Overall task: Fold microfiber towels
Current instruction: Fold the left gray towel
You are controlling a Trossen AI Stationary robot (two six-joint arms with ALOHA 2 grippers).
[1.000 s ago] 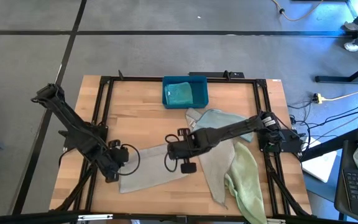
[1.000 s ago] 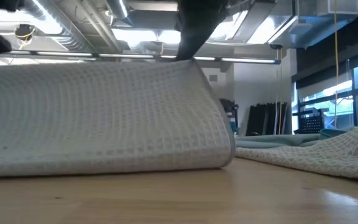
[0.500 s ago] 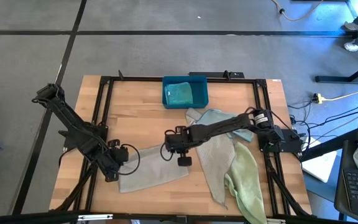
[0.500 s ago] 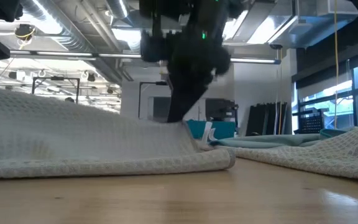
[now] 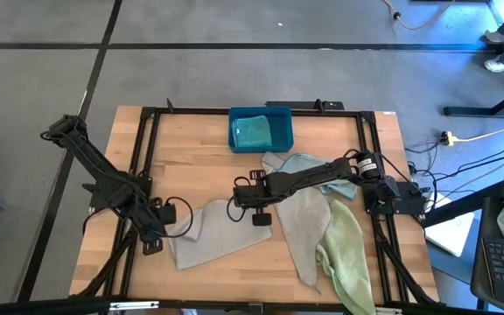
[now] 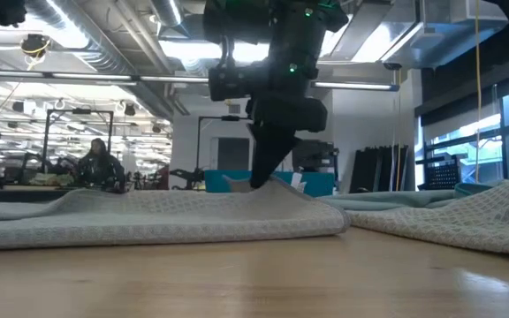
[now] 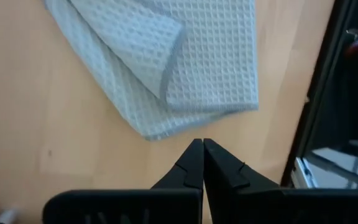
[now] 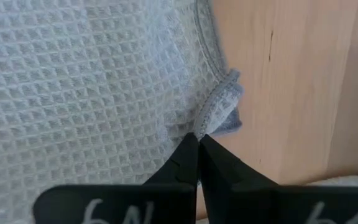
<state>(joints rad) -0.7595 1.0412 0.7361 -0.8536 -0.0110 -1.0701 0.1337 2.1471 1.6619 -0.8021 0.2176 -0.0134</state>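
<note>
Your right gripper (image 5: 237, 203) is clenched on the edge of a pale grey towel (image 5: 213, 238) near the middle of the table (image 5: 191, 149); it seems to pinch the hem, though the wrist view is too close to be sure. This towel lies mostly flat toward the front edge. Your left gripper (image 5: 166, 213) is closed just beside the towel's left corner, holding nothing. The other towels (image 5: 326, 232) lie heaped toward the right edge, and a teal one is in the blue bin (image 5: 283, 128) at the back edge.
</note>
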